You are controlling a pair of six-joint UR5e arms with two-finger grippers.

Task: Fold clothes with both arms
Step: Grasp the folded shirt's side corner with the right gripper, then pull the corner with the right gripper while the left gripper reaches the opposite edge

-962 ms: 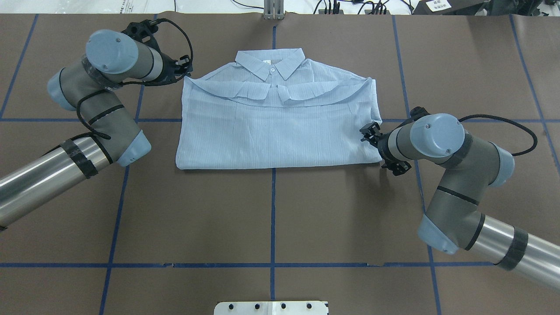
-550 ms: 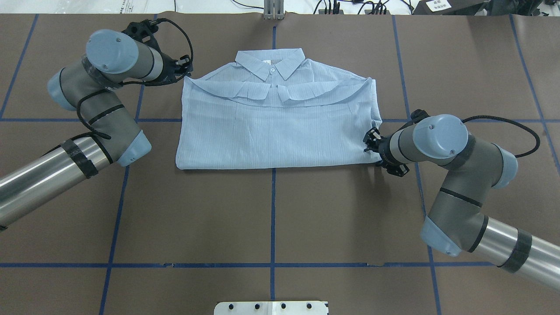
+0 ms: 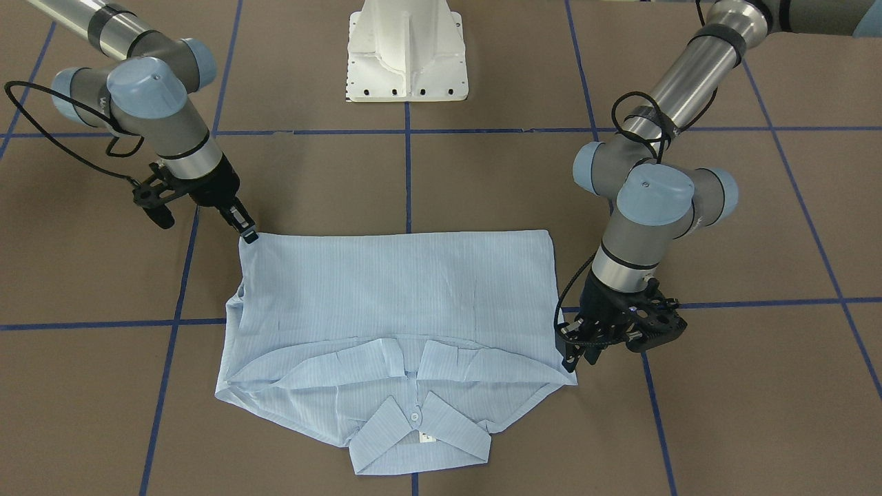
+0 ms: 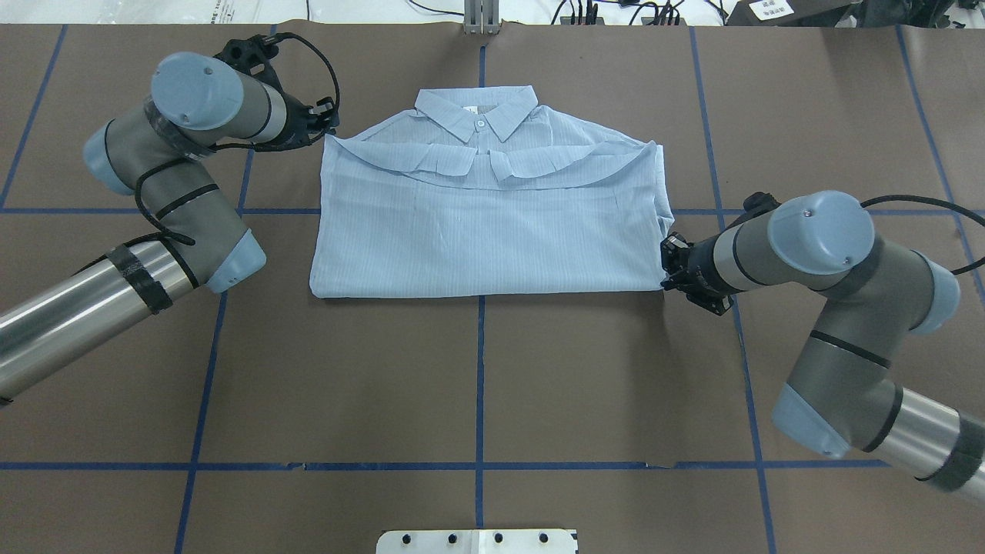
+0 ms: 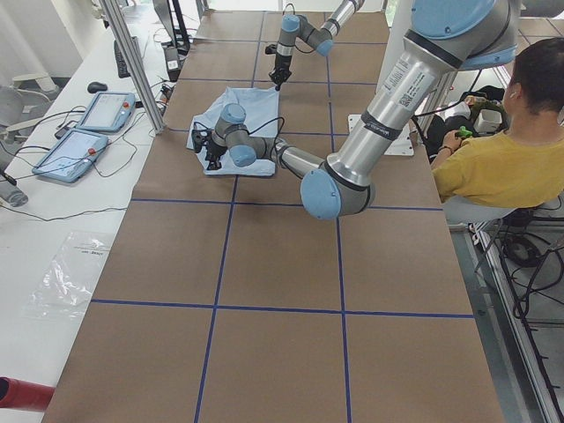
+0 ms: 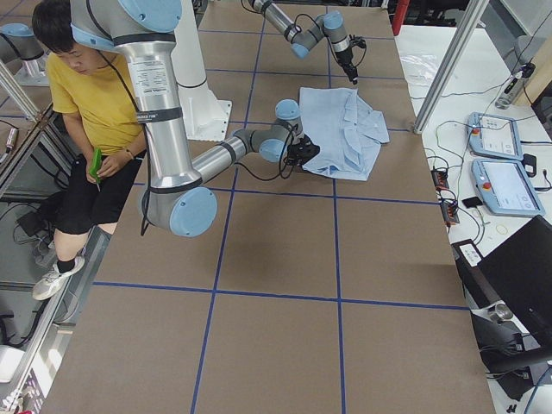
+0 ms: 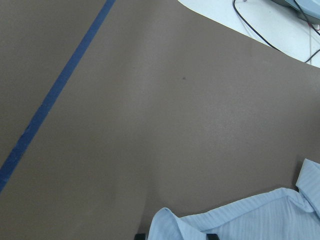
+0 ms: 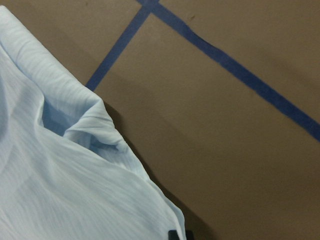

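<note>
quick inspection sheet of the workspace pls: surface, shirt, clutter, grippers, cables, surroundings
Surface: brown mat with a blue tape grid, lying flat.
Job's things: light-blue shirt lies folded, collar on the side far from the robot.
Clutter: nothing seen on the mat.
Grippers: left gripper at the shirt's far left corner, fingers apart with cloth between them in its wrist view; right gripper at the near right corner, shut on the cloth.
Cables: black cable loops by the left wrist; another runs by the right wrist.
Surroundings: white pedestal; seated operator; pendants on the side bench.
</note>
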